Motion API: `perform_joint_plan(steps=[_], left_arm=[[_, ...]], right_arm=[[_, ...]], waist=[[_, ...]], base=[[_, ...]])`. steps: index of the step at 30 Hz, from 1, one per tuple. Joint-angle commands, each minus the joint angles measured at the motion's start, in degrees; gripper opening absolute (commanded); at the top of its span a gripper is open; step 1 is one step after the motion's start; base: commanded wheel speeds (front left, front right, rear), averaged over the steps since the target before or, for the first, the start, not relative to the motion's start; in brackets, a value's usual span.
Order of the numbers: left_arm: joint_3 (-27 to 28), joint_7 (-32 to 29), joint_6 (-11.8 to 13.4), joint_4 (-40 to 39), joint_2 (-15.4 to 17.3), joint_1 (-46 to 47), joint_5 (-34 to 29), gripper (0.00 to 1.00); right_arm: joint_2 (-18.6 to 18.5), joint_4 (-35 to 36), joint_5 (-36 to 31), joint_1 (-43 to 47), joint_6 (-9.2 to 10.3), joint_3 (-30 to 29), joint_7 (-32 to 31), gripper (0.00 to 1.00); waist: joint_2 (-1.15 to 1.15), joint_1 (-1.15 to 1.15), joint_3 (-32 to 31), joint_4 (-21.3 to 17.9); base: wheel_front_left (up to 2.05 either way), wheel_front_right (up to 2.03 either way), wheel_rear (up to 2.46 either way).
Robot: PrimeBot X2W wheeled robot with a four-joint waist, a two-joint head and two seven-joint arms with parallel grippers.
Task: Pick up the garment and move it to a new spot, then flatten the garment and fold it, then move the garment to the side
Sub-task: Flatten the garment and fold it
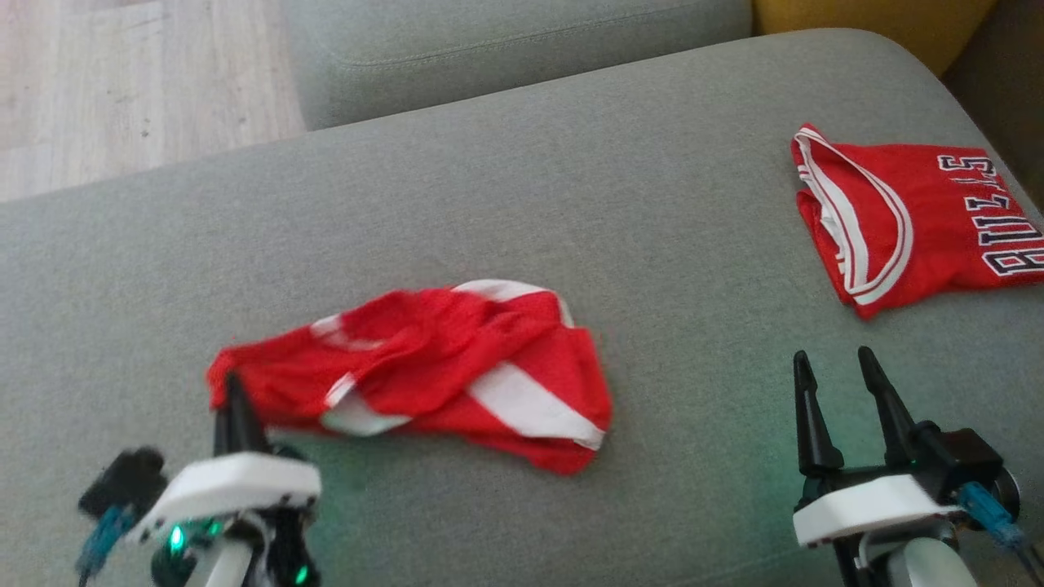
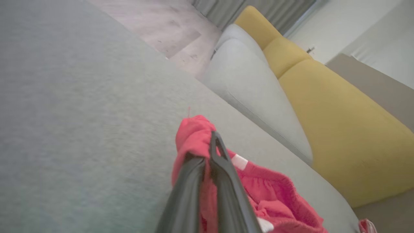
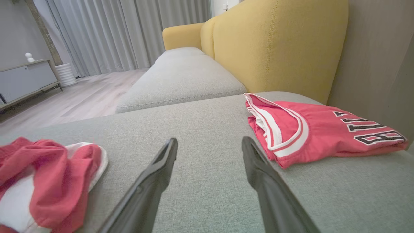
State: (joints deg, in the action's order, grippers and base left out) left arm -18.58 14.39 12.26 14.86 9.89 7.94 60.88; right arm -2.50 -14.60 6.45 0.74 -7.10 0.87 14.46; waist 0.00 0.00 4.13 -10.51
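Observation:
The garment (image 1: 424, 367) is a crumpled red cloth with white bands, lying left of centre on the grey sofa cushion (image 1: 571, 187). My left gripper (image 1: 234, 390) is shut on the garment's left end. In the left wrist view the red fabric (image 2: 194, 134) bunches around the closed fingertips of the left gripper (image 2: 211, 145). My right gripper (image 1: 832, 359) stands open at the lower right, apart from the garment, with nothing between its fingers. The right wrist view has the right gripper (image 3: 209, 144) over bare cushion, with the garment (image 3: 48, 171) at the lower left.
A folded red jersey (image 1: 905, 220) with black and white lettering lies at the cushion's far right edge, also seen as the jersey (image 3: 317, 129) just right of my right fingers. A second grey cushion (image 1: 489, 49) sits beyond. The yellow backrest (image 3: 275, 48) rises on the right, and wooden floor (image 1: 122, 81) lies far left.

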Motion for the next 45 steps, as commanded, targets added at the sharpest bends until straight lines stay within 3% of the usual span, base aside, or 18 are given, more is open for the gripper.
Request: perform_joint_plan(steps=[1,5,6,8,9,13,18,22,29,36,45], left_arm=[[3.7,0.6,-0.5,-1.3,-0.3,0.7,-1.4,0.0],[6.8,0.6,-4.0,1.4,-3.0,-3.8,-3.6,0.0],[6.2,0.4,-5.1,2.4,-3.3,-4.4,-3.2,0.09],[4.3,-2.0,-7.1,3.9,-2.6,-4.9,-3.1,0.86],[3.6,-3.0,-7.7,4.5,-1.8,-5.0,-3.5,1.0],[2.9,-3.6,-7.8,4.8,3.3,-5.5,-6.9,1.0],[2.8,-2.7,-4.1,2.1,11.0,-7.7,-13.6,1.0],[1.7,-2.2,-3.0,-4.2,14.5,-7.9,-17.8,1.0],[-8.1,-8.7,-5.0,-13.4,13.8,-3.9,-23.6,1.0],[-12.7,-13.9,-7.0,-6.4,14.3,0.3,-26.2,1.0],[-12.3,-15.4,-8.6,0.4,14.7,2.7,-24.6,1.0]], right_arm=[[-0.4,1.7,-0.4,-1.0,-0.39,1.2,0.5,1.0],[-0.4,1.8,-0.7,-0.7,-0.39,1.1,0.5,1.0],[-0.4,1.8,-0.8,-0.6,-0.39,1.1,0.5,1.0],[-0.4,1.7,-0.9,-0.5,-0.39,1.2,0.5,1.0],[-0.4,1.7,-0.9,-0.5,-0.39,1.1,0.5,1.0],[-0.4,1.7,-0.8,-0.8,-0.39,1.1,0.5,1.0],[-0.4,2.0,-0.6,-0.7,-0.39,1.1,0.5,1.0],[-0.4,2.1,-0.4,-0.4,-0.39,0.8,0.5,1.0],[-0.4,2.1,-0.1,-1.3,-0.39,1.3,0.5,1.0],[-0.4,2.1,0.0,-1.9,-0.39,1.5,0.5,1.0],[-0.4,2.1,0.3,-2.1,-0.39,1.4,0.5,1.0]], waist=[[0.0,0.0,-0.1,0.3],[0.0,0.0,-0.1,1.6],[0.0,0.0,0.0,2.0],[0.0,0.0,0.0,2.5],[0.0,0.0,0.0,2.8],[0.0,0.0,-0.1,3.2],[0.0,0.0,-0.1,3.0],[0.0,0.0,0.2,3.1],[0.0,0.0,1.5,2.5],[0.0,0.0,2.8,1.3],[0.0,0.0,3.5,0.3]], base=[[0.0,0.0,0.0],[0.0,0.0,0.0],[0.0,0.0,0.0],[0.0,0.0,0.0],[0.0,0.0,0.0],[0.0,0.0,0.0],[0.0,0.0,0.0],[0.0,0.0,0.0],[0.0,0.0,0.0],[0.0,0.0,0.0],[0.0,0.0,0.0]])
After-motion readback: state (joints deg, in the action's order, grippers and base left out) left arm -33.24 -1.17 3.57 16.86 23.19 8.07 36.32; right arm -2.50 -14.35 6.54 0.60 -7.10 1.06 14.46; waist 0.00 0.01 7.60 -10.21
